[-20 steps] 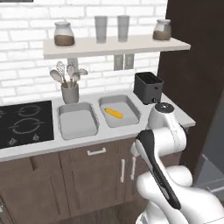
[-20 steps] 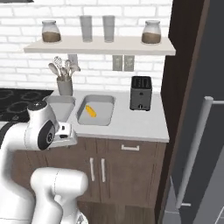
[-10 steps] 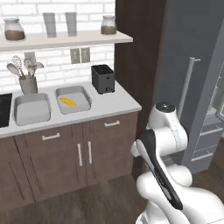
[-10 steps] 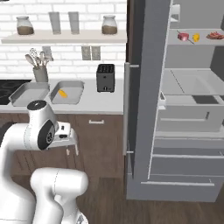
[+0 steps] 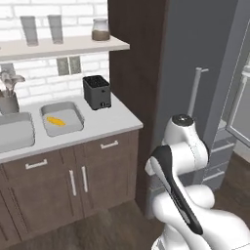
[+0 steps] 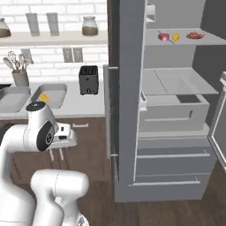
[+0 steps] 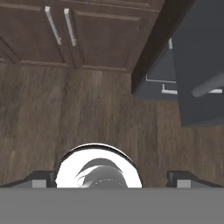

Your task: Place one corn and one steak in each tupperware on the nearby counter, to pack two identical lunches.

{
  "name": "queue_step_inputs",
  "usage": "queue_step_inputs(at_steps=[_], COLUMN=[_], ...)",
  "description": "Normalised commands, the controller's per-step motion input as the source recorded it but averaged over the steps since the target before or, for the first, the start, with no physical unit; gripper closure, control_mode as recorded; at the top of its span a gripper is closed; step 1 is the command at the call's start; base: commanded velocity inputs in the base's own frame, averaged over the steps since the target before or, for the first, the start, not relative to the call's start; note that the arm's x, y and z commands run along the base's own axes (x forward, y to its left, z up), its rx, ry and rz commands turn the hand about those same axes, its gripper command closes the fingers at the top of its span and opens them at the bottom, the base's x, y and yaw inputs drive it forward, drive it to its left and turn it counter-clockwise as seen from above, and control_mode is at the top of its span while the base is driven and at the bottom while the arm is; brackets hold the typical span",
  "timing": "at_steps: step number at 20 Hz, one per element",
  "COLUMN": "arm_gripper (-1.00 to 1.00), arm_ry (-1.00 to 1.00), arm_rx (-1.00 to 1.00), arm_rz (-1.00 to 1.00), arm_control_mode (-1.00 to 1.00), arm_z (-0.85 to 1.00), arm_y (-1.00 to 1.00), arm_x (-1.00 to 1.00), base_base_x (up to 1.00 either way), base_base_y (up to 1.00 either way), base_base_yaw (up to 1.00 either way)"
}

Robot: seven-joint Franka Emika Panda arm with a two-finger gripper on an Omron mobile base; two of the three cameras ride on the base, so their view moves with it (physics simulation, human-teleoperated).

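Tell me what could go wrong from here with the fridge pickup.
The steak pieces and second corn sit on a high fridge shelf, so the open claw, now low by the cabinets, faces a long upward reach. The three lie close together; grabbing one may knock another. The open fridge door could block the arm's swing.

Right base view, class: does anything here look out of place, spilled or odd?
The fridge stands open, with two steaks and a corn cob loose on its upper shelf. Another cob lies alone in a tupperware on the counter. Nothing is spilled.
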Motion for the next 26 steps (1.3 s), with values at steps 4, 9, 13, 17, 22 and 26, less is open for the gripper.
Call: queue_step_inputs(at_steps=[4, 9, 13, 17, 22, 26], arm_gripper=[-1.00, -1.00, -1.00, -1.00, -1.00, -1.00], arm_ry=[0.00, 0.00, 0.00, 0.00, 0.00, 0.00], arm_rx=[0.00, 0.00, 0.00, 0.00, 0.00, 0.00], arm_rz=[0.00, 0.00, 0.00, 0.00, 0.00, 0.00], arm_control_mode=[1.00, 1.00, 1.00, 1.00, 1.00, 1.00], arm_z=[0.00, 0.00, 0.00, 0.00, 0.00, 0.00], arm_y=[0.00, 0.00, 0.00, 0.00, 0.00, 0.00], arm_x=[0.00, 0.00, 0.00, 0.00, 0.00, 0.00], base_base_x=[0.90, -0.83, -0.58, 0.32, -0.52, -0.16], base_base_y=[-0.19, -0.72, -0.87, -1.00, -1.00, -1.00], base_base_yaw=[0.05, -0.07, -0.26, -0.21, -0.13, -0.34])
